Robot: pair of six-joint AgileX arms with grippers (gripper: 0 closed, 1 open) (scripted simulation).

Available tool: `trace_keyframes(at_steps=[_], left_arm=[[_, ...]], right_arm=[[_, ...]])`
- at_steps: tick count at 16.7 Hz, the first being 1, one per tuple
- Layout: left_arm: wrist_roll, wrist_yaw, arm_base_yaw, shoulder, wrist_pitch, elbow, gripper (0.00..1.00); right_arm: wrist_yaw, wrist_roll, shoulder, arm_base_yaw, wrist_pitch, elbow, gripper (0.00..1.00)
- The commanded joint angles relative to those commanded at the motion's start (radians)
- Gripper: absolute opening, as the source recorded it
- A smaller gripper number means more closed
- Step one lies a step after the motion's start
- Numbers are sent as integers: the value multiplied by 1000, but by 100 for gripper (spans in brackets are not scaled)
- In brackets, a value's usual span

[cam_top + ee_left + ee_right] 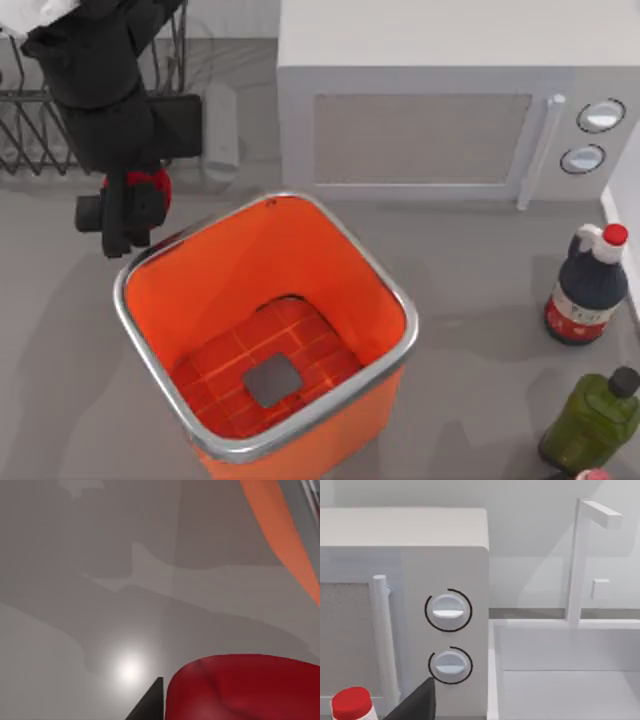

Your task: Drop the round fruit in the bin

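The round fruit (156, 184), small, glossy and red, sits between the fingers of my left gripper (125, 212), which is shut on it just outside the bin's far-left corner. The bin (300, 250) is a large orange container with a silver rim and a brick-patterned floor, standing at the table's middle front. In the left wrist view the fruit (250, 690) bulges close to the camera beside one dark fingertip (152, 704), over grey table, and the bin's orange wall (285, 535) runs along one side. My right gripper (415, 702) shows as a dark shape facing the microwave.
A white microwave (420, 130) stands behind the bin, and a black wire rack (30, 130) is at the back left. A dark bottle with a red cap (588, 290) and a green bottle (595, 420) stand at the right. A white sink basin (560, 670) lies beside the microwave.
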Motion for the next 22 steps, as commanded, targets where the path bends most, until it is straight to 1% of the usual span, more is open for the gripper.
trace_keyframes(at_steps=[2, 4, 7, 9, 14, 20, 22], left_arm=[[-77, -21, -158, -25, 4, -29, 0], [-150, -41, -280, -53, 11, -56, 0], [-228, -64, -383, -86, 23, -85, 0], [-242, -68, -400, -93, 26, -91, 0], [-232, -76, -391, -89, 43, -101, 0], [-227, -68, -386, -60, 263, -288, 0], [-227, -67, -384, -54, 296, -321, 0]], right_arm=[[0, 0, 0, 0, 0, 0, 100], [0, 0, 0, 0, 0, 0, 100], [0, 0, 0, 0, 0, 0, 100], [0, 0, 0, 0, 0, 0, 100], [0, 0, 0, 0, 0, 0, 100], [0, 0, 0, 0, 0, 0, 100], [0, 0, 0, 0, 0, 0, 100]])
